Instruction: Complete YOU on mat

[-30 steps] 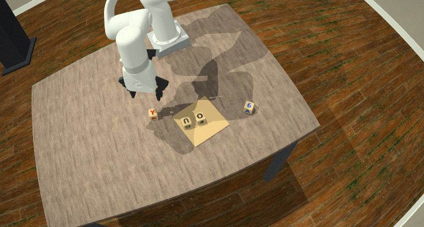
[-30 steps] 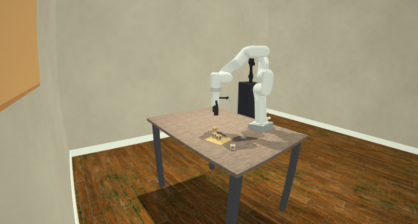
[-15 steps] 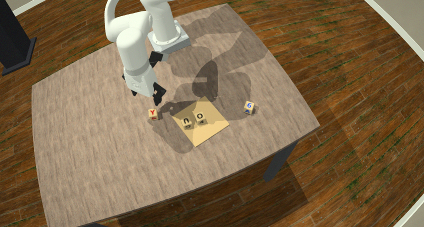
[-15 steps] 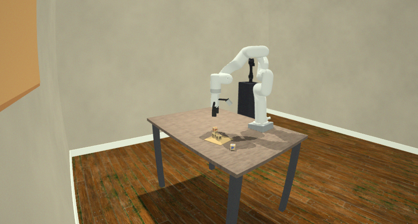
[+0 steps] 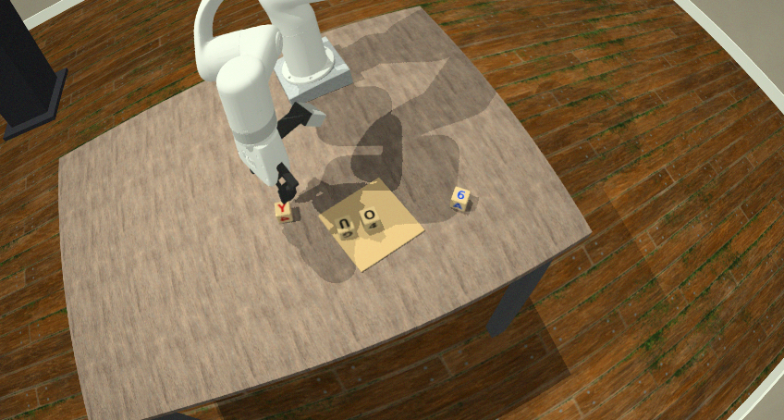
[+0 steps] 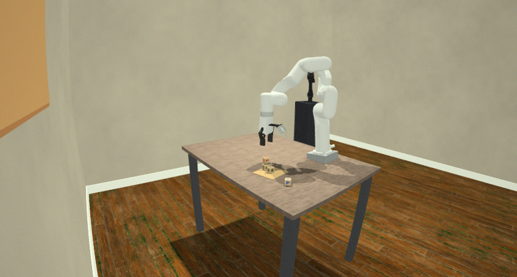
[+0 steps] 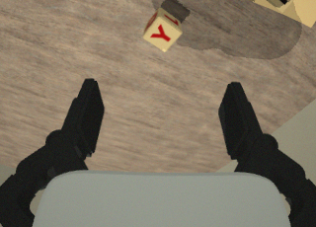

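The Y block point(image 5: 284, 211) is a pale cube with a red Y on top. It lies on the bare table just off the mat's left corner, and it also shows in the wrist view point(image 7: 162, 33) and the side view point(image 6: 266, 159). The tan mat point(image 5: 373, 230) holds the U block point(image 5: 345, 224) and the O block point(image 5: 369, 216) side by side, both letters on top. My gripper point(image 7: 162, 95) is open and empty. It hangs well above the table point(image 6: 265, 138), near the Y block and short of it on the base side.
A block with a blue 6 on top point(image 5: 460, 198) lies on the table to the right of the mat, well off it. The arm's base point(image 5: 313, 75) stands at the table's far edge.
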Robot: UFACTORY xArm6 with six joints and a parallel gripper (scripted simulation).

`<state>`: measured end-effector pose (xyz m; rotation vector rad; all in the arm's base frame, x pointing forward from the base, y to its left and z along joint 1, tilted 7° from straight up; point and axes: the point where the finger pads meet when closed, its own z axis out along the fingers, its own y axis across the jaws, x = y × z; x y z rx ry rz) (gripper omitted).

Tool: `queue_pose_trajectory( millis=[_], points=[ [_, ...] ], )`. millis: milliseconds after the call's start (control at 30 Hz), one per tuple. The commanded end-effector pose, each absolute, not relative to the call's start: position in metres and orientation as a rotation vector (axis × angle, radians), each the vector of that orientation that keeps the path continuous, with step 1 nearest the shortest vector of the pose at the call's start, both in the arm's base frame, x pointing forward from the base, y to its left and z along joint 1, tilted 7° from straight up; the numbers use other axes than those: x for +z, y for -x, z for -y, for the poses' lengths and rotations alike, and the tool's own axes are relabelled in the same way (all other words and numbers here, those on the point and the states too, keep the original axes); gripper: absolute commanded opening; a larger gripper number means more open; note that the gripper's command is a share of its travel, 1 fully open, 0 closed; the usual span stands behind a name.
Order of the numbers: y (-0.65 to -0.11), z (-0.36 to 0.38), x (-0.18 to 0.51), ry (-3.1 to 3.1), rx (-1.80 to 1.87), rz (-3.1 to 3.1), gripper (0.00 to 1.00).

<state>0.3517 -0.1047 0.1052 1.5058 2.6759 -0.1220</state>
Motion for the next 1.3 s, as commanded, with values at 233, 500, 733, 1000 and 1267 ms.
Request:
queue_pose_trajectory(
  millis=[233,500,733,1000,1267],
  points=[
    [-0.353,0.106,0.098,-1.851,-0.117,-2.426,1.00],
    [-0.352,0.106,0.095,-1.996,-0.107,-2.303,1.00],
    [-0.352,0.106,0.089,-2.187,-0.093,-2.116,1.00],
    [-0.352,0.107,0.088,-2.229,-0.090,-2.071,0.69],
    [-0.352,0.107,0.088,-2.229,-0.090,-2.071,0.69]
  ],
)
